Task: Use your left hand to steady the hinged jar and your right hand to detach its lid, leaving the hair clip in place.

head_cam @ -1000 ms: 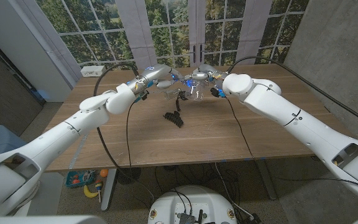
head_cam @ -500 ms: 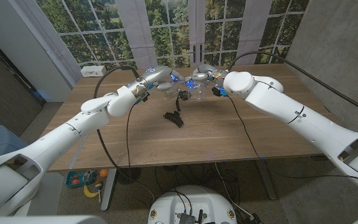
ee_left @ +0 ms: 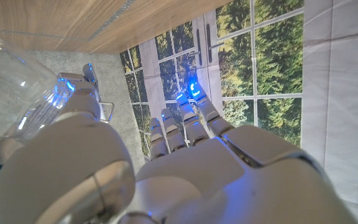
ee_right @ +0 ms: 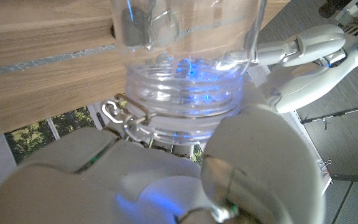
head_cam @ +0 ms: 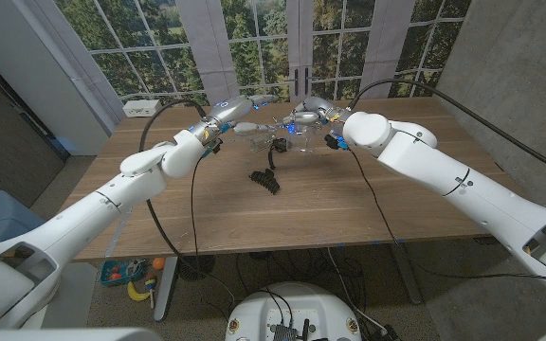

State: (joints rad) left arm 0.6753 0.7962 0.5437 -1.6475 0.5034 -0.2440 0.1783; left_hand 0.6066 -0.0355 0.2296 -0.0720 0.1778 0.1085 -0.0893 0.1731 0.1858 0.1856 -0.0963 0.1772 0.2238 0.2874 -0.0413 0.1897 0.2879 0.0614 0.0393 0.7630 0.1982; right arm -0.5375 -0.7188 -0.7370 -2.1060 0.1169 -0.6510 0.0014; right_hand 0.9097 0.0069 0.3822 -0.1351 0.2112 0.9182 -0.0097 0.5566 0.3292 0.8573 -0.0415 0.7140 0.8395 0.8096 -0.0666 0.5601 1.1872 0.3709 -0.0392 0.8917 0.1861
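From the head camera, both arms reach to the far middle of the table [head_cam: 330, 208], where the clear jar [head_cam: 290, 135] sits between the two hands. The left hand [head_cam: 245, 114] is beside the jar with its fingers stretched out straight toward the window; from here I cannot tell whether it touches the glass. The right hand [head_cam: 313, 116] is over the jar's top, fingers bent around it. The black hair clip [head_cam: 265, 180] lies on the wood nearer the robot, apart from the jar and both hands. On the left wrist camera, the left hand [ee_left: 185, 162] has its fingers extended and close together, gripping nothing, while the jar [ee_left: 11, 93] sits just beside its thumb. On the right wrist camera, the right hand [ee_right: 166, 168] wraps the jar [ee_right: 185, 62] at its ribbed neck, with the wire clasp [ee_right: 126, 118] beside the fingers and the left hand [ee_right: 306, 59] visible past the glass.
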